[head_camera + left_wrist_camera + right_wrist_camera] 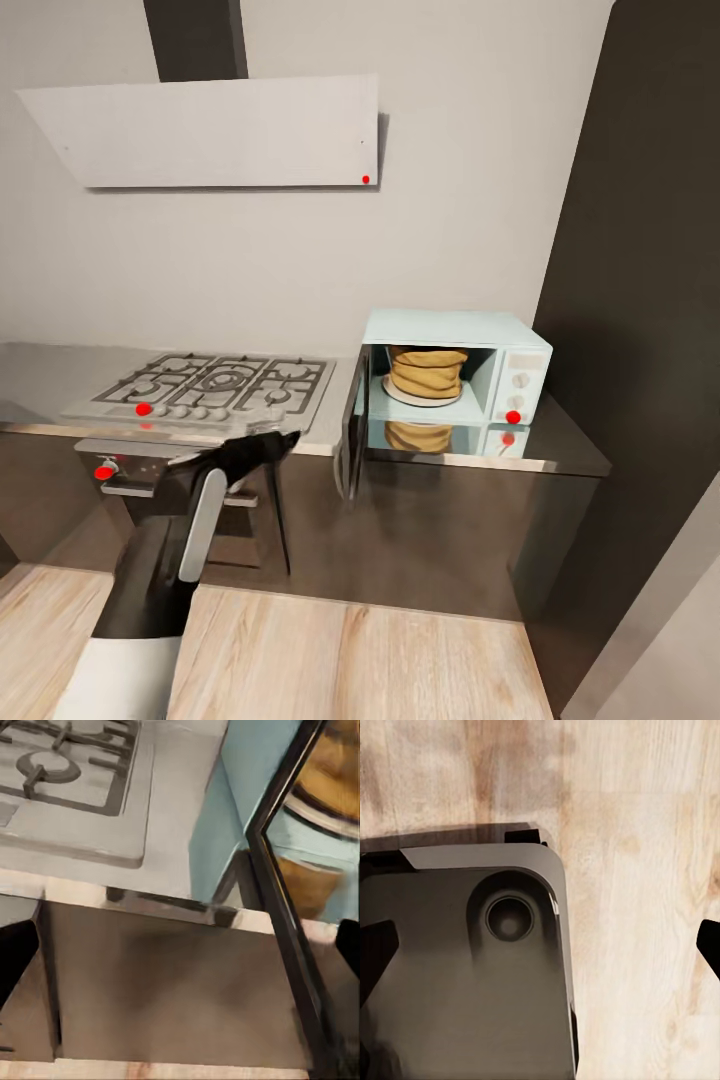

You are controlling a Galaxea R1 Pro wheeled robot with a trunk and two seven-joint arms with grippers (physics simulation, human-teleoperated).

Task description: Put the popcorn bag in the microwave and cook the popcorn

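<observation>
Kitchen, mid-task: stands before the mint-blue microwave (455,330) with its dark glass door (355,440) swung wide. Shows the popcorn bag (427,372) already inside the cavity, upright on the white turntable plate (400,395), off the grey countertop (50,375) and mirrored in its shine. Cannot make out any popcorn within the sack.

Holds the left gripper (278,440) out in front of the cabinet fronts, between the gas hob (215,385) and the door, near the door's edge but apart from it; fingers spread, pinching nothing. Hangs the right gripper (540,945) low over the light wood floor (637,870) and the robot's own dark base (457,982), likewise spread and empty.

Leaves, by the look of it, the door to shut and the control knobs (520,380) to set.

Risks from here, as a judgement:
- Slipping off the thin door edge if pushed with a spread finger at a glancing angle, or catching a finger between door and frame
- Shoving the whole light box along the slick worktop, if pressed too hard or too far from the hinge
- Failing to latch, and so getting no heat at all
- Brushing the hob's front knobs (200,411) with the forearm during the swing
</observation>
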